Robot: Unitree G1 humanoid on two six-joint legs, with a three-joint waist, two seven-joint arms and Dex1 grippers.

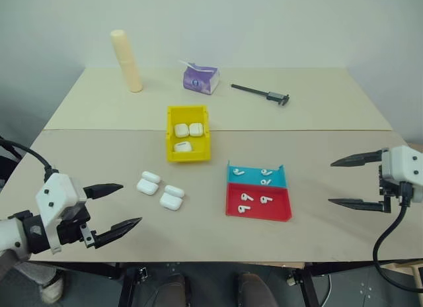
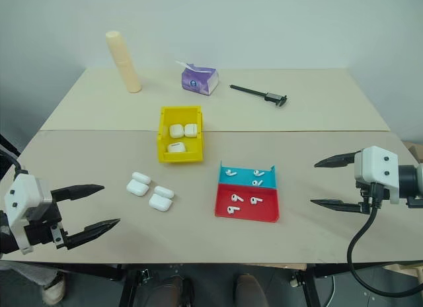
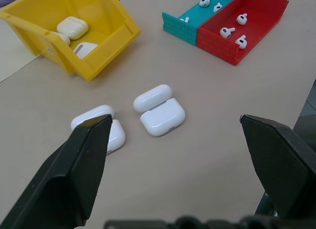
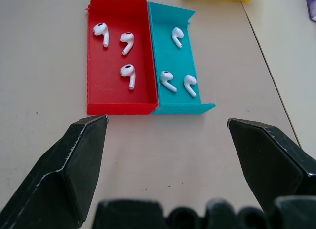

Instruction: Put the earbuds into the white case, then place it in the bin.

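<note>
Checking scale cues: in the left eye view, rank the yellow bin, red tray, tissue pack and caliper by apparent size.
1. yellow bin
2. red tray, nearly alike but nearer, so unsure
3. tissue pack
4. caliper, long but thin

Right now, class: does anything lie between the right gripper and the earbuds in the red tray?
Nothing visible does. The right gripper hovers open over bare table, and the red tray with its three earbuds lies straight ahead, only its low wall between them.
</note>
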